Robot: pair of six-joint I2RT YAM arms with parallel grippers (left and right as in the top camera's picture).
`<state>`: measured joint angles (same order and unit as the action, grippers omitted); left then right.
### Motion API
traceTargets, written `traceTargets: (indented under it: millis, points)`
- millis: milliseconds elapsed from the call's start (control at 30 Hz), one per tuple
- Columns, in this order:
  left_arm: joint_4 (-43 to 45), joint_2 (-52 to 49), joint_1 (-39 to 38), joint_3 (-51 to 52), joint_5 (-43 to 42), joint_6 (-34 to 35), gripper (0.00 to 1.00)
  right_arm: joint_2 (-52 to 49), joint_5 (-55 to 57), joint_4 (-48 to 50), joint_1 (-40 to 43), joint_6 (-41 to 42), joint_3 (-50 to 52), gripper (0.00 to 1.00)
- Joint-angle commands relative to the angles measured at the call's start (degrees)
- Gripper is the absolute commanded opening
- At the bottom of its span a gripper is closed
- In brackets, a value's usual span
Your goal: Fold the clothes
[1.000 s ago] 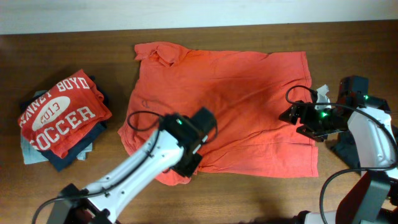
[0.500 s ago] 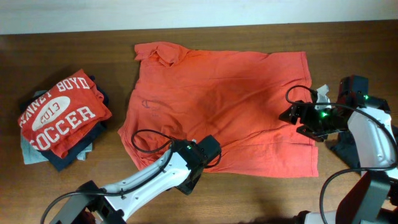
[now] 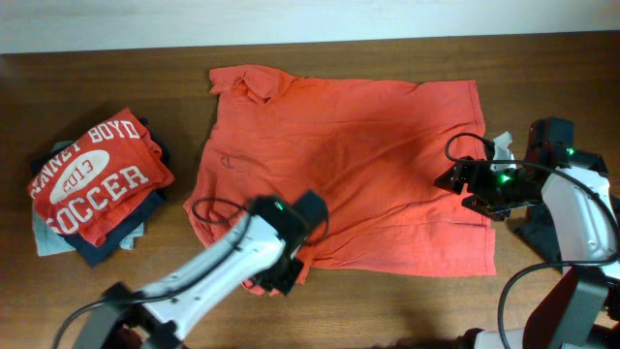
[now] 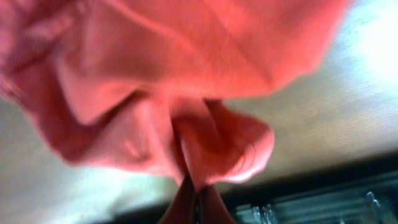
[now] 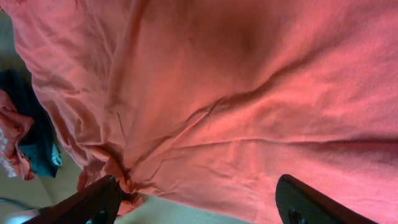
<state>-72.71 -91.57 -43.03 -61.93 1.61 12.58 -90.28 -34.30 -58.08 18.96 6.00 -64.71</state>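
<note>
Two tools, one garment in work, operator: which step is in hand?

Inspector, I judge it the start of the first fold. The orange-red collared shirt (image 3: 339,165) lies spread flat across the middle of the table (image 3: 387,310), collar at its far left corner. I have the left tool (image 4: 196,202) at the shirt's near left corner, by the sleeve.

State of that tool?

Jaws pinched together, with a bunched fold of the shirt caught between them. My left wrist view shows the cloth gathered and running down into the closed tips.

And the right?

The right tool (image 5: 196,186) stands wide and holds nothing. It hangs over the shirt's right-hand side, near the hem. Its fingers do not touch the cloth.

Other items?

One stack at the table's left end, apart from the shirt: a red SOCCER tee (image 3: 97,174) on top, a dark navy piece (image 3: 102,250) and a pale grey-blue piece (image 3: 48,237) beneath. By their look, already folded.

What does the next move call for?

In my judgement, lifting the pinched corner just clear and carrying it across, with the right tool taking a matching hold so the fold lands even. Risk noted: my grip is on a bunch, not a clean edge, so the fold may crease.
</note>
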Motion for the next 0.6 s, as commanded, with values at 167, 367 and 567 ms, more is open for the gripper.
traceTargets:
  millis: [167,367,567]
  points:
    - [-3.6,3.7,14.4,-12.3,-12.8,-23.1,0.00,0.2,0.4,0.0,-0.2,0.0,-0.9,0.84]
    - [1.2,1.0,24.3,-12.3,-17.0,-27.7,0.01,0.2,0.4,0.0,-0.2,0.0,-0.9,0.84]
    - [4.8,-6.8,28.2,-12.3,-19.0,-27.1,0.41,0.2,0.4,-0.3,-0.2,0.0,-0.9,0.84]
